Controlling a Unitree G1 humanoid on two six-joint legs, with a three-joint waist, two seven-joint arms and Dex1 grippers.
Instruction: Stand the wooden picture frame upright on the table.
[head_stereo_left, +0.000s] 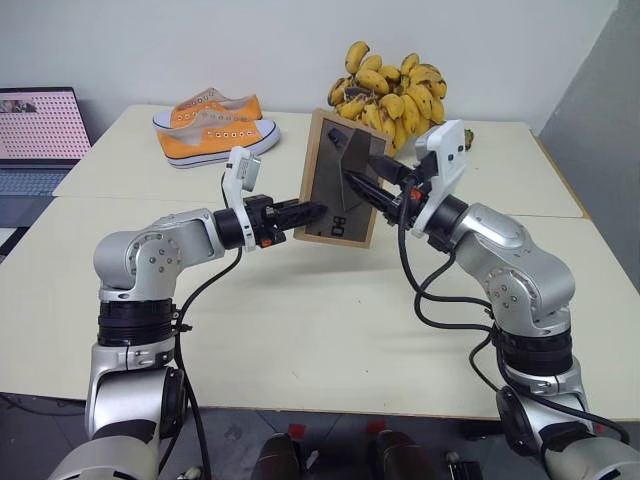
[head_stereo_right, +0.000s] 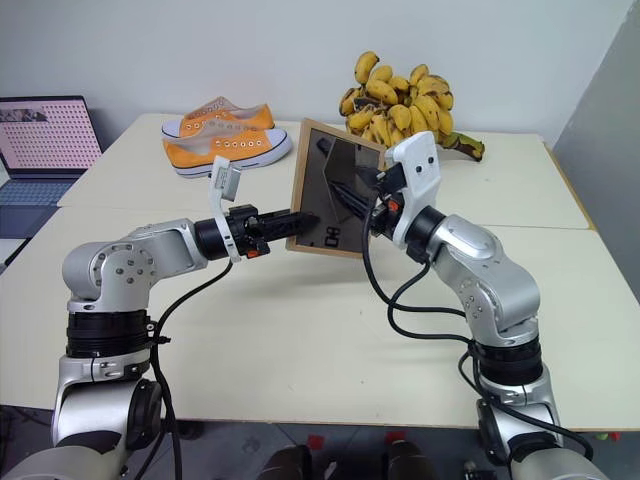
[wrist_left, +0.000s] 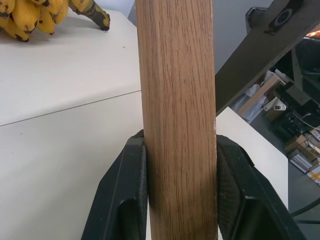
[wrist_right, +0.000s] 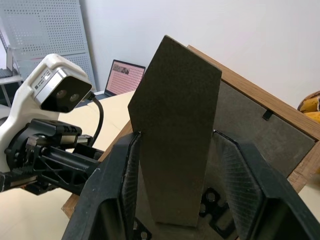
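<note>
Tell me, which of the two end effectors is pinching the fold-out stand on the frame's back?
The right end effector: it grips the dark prop stand, while the left end effector clamps the wooden picture frame by its edge.

text: none, only black hangers | on: dark back of wooden picture frame (head_stereo_left: 340, 180)

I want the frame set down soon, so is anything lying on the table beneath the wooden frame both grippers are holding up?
Nothing visible does. The cream table under the light-wood picture frame is bare; the orange sneakers and yellow bananas sit farther back.
</note>
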